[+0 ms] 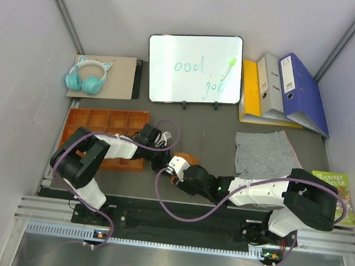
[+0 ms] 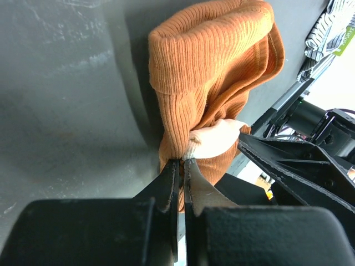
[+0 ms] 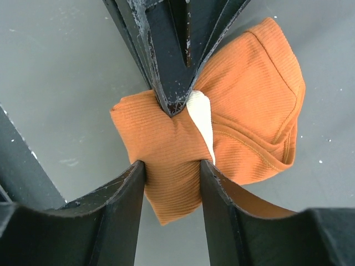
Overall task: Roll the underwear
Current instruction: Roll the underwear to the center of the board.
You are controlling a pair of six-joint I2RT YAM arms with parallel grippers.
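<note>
The rust-orange briefs (image 3: 249, 100) lie bunched on the grey table between the two arms; only a sliver of them (image 1: 187, 158) shows from above. My left gripper (image 2: 182, 162) is shut on their ribbed fabric (image 2: 216, 138), its tips pinching the cloth from the far side (image 3: 172, 108). My right gripper (image 3: 173, 166) has both fingers pressed against a folded corner of the briefs, one on each side. In the top view the two grippers meet, left (image 1: 160, 163) and right (image 1: 176, 171). The grey-and-white striped boxer shorts (image 1: 262, 152) lie flat at the right, untouched.
An orange compartment tray (image 1: 105, 121) sits beside the left arm. Behind it are teal headphones (image 1: 87, 76) on a cardboard sheet, a whiteboard (image 1: 194, 67), and yellow, grey and blue binders (image 1: 285, 91). A green book (image 1: 343, 197) lies at the right edge.
</note>
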